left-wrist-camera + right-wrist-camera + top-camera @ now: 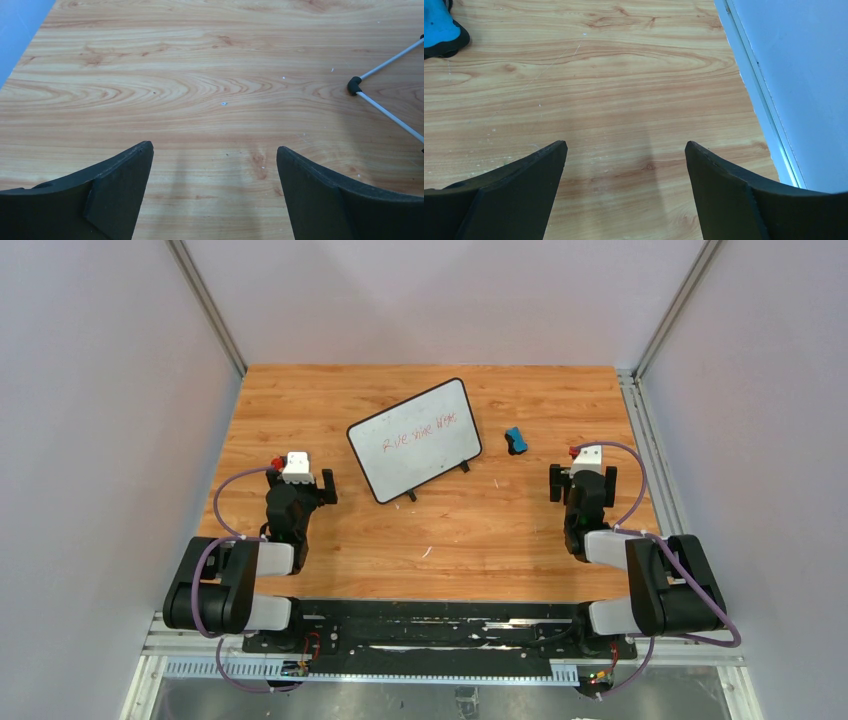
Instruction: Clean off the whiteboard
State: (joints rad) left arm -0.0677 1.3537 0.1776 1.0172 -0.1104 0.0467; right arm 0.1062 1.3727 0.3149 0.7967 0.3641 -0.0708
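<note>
The whiteboard (413, 438) lies tilted on the wooden table at centre back, with red writing on its white face, a thin black frame and two small black feet. The blue-and-black eraser (515, 440) lies just right of it and shows at the top left of the right wrist view (439, 27). My left gripper (300, 480) is open and empty, near and left of the board (214, 147). My right gripper (582, 480) is open and empty, near and right of the eraser (625, 144). A black tip with two thin grey edges (354, 86) shows at the right of the left wrist view.
Grey walls enclose the table on the left, back and right. A metal rail (640, 410) runs along the table's right edge and shows in the right wrist view (754, 85). Small white specks lie on the wood (427, 552).
</note>
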